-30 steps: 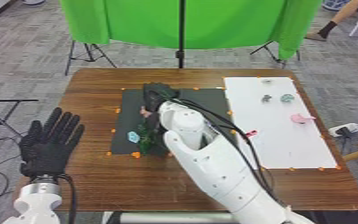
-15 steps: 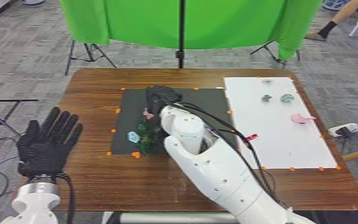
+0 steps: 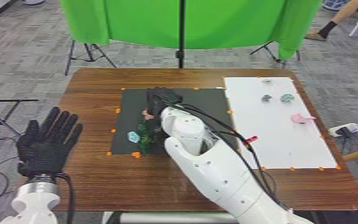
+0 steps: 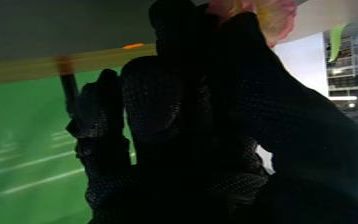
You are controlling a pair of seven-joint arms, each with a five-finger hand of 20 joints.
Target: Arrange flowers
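On the dark mat (image 3: 198,100), the right hand (image 3: 161,96) is over the upper middle part. Beside it on its left are a pink flower (image 3: 145,115), green stems and leaves (image 3: 144,142) and a pale blue flower (image 3: 134,136). The right arm covers part of the greenery. In the right wrist view, pink petals (image 4: 278,17) lie right against the far end of the right hand (image 4: 180,110); whether it holds them is unclear. My left hand (image 3: 47,147) is open, palm up, at the table's left edge.
A white sheet (image 3: 273,130) on the right bears a pink piece (image 3: 302,118), a green rosette (image 3: 287,98), a grey-green piece (image 3: 266,98) and a small piece at its far end. A red item (image 3: 252,139) is beside the right forearm. Orange markers edge the mat.
The right hand has shifted slightly toward the robot and to the right over the mat, showing more of the greenery on its left. My left hand has barely moved.
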